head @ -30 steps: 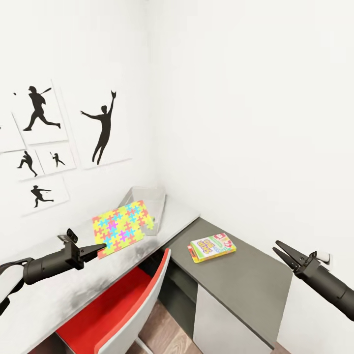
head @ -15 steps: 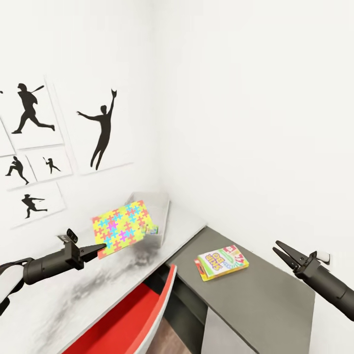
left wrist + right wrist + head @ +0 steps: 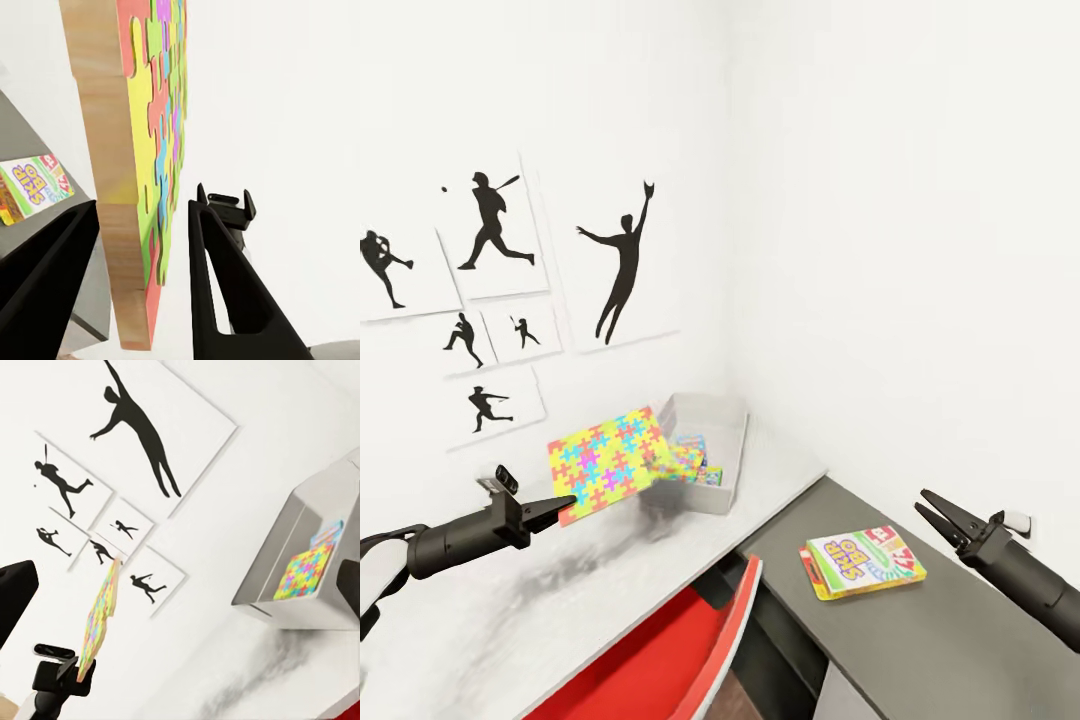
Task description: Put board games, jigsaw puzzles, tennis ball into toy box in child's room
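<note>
Jigsaw puzzle sits clamped in left gripper; right gripper gapes empty.

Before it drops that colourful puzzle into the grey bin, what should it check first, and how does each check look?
1. Grip on the jigsaw puzzle: ok, the left end effector pinches its lower edge, with a finger on each side.
2. Puzzle over the toy box: not ok; it hangs short of the bin, over the table.
3. Room in the bin: ok; another puzzle lies inside, space remains.
4. Right end effector out of the way: ok, open and empty, off to the side.
5. SKIP-BO game outside the bin: ok for now, flat on the dark wing.
</note>
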### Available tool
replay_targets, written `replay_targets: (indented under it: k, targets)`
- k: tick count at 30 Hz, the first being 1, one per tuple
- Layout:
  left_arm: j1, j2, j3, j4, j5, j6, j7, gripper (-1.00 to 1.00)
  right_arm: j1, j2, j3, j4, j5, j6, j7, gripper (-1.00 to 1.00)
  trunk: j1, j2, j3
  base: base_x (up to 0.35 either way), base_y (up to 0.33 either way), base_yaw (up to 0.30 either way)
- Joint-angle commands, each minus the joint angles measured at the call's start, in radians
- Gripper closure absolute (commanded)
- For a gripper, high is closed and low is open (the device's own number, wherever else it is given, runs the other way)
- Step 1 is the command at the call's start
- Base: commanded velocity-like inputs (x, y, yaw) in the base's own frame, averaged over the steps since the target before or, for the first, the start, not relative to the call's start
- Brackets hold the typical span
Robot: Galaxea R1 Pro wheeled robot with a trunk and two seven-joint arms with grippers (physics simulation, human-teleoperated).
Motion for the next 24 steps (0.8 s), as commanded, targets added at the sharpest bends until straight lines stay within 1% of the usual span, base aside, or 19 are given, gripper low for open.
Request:
replay_targets:
  k: [1,4,7,10,14,17,22,24]
  targets:
    - [-0.002,0.001,-0.002,0.001,0.002,0.004,-0.004,1.0,-0.001,0.0,-0.001,0.0,0.0,0.005,0.002,-1.0,0.001,-0.002,-0.002,0.157,0.031,0.288]
    - [-0.002,0.001,-0.001,0.001,0.002,0.004,-0.005,1.0,-0.001,0.0,-0.001,0.0,0.0,0.005,0.002,-1.0,0.001,-0.002,-0.002,0.179,0.11,0.24]
    - [-0.002,0.001,-0.002,0.001,0.002,0.004,-0.004,1.0,-0.001,0.0,-0.001,0.0,0.0,0.005,0.002,-1.0,0.001,-0.002,-0.002,0.194,0.124,0.078]
    - [-0.002,0.001,-0.002,0.001,0.002,0.004,-0.004,1.0,-0.001,0.0,-0.001,0.0,0.0,0.005,0.002,-1.0,0.001,-0.002,-0.002,0.176,0.029,0.036]
    - [-0.002,0.001,-0.002,0.001,0.002,0.004,-0.004,1.0,-0.001,0.0,-0.001,0.0,0.0,0.005,0.002,-1.0,0.001,-0.002,-0.002,0.232,0.006,0.213]
    - [-0.002,0.001,-0.002,0.001,0.002,0.004,-0.005,1.0,-0.001,0.0,-0.001,0.0,0.0,0.005,0.002,-1.0,0.001,-0.002,-0.002,0.072,0.001,0.198]
    - [-0.002,0.001,-0.001,0.001,0.002,0.004,-0.005,1.0,-0.001,0.0,-0.001,0.0,0.0,0.006,0.003,-1.0,0.001,-0.002,-0.002,0.021,0.0,0.036]
    - [-0.002,0.0,-0.001,0.001,0.002,0.004,-0.004,1.0,0.0,0.0,-0.001,0.0,0.0,0.005,0.004,-1.0,0.001,-0.002,-0.002,0.15,0.033,0.066]
